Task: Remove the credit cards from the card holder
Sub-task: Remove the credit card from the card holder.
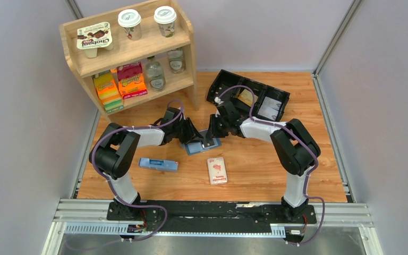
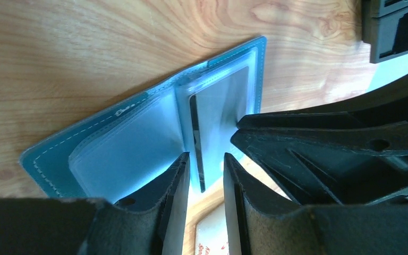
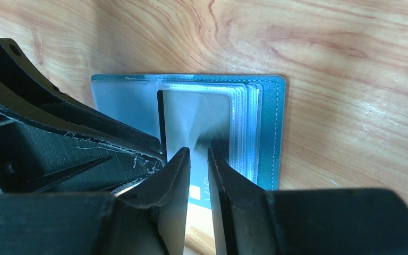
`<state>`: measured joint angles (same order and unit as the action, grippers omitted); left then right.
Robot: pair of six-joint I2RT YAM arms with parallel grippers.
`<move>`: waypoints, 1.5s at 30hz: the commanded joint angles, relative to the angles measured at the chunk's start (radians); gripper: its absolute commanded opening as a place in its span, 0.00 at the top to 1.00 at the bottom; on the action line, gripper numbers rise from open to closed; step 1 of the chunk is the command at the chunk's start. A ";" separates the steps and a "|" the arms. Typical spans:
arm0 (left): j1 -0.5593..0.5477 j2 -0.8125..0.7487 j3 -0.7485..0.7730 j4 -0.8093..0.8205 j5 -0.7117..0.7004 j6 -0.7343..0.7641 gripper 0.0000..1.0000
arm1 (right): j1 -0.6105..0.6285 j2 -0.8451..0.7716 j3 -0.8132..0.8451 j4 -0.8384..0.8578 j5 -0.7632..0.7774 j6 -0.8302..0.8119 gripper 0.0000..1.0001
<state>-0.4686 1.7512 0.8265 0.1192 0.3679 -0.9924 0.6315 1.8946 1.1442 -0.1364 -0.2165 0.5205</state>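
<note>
At the middle of the desk (image 1: 326,178), a little toward its far edge, the card holder (image 1: 202,144) lies opened flat, and both arms reach in over it from either side. The left tool (image 1: 192,135) comes at it from the left, the right tool (image 1: 213,133) from the right, and their tips nearly meet above the blue panels.

From the left wrist, the card holder (image 2: 53,159) shows its stitched blue cover with clear sleeves fanned up from it. A dark grey card (image 2: 196,143) lies flat in one of those sleeves, its near end lying in the gap of the left tool (image 2: 206,158). The jaws sit partly open, one on each side of the card, with light showing between; they have not closed on it. The right tool (image 2: 237,130) enters from the right, its tips against the sleeves.

From the right wrist, the dark grey card (image 3: 196,114) faces the camera, still seated in the stack of sleeves on the card holder (image 3: 272,133). The right tool (image 3: 196,152) stands at the card's near edge with only a narrow gap between its jaws; whether they pinch a sleeve or the card, I cannot tell.

Toward the near edge lie a pale blue box (image 1: 158,164) and, to its right, a white pack (image 1: 217,170) with a red picture, both well apart from the holder. A black tray (image 1: 220,85) sits by the far edge, and a wooden shelf (image 1: 183,58) stands at the far left corner.
</note>
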 commanded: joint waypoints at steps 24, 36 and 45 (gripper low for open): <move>0.004 0.030 -0.024 0.107 0.049 -0.021 0.73 | -0.003 0.009 -0.072 0.027 -0.014 0.049 0.75; 0.028 -0.033 -0.115 0.244 0.077 -0.051 1.00 | -0.044 0.031 -0.126 0.090 -0.050 0.104 0.75; 0.051 -0.082 -0.170 0.237 0.080 -0.055 0.99 | -0.065 0.041 -0.144 0.092 -0.034 0.108 0.75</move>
<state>-0.4339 1.7313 0.6712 0.3340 0.4252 -1.0504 0.5865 1.8946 1.0439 0.0418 -0.3279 0.6506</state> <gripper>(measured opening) 0.010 0.246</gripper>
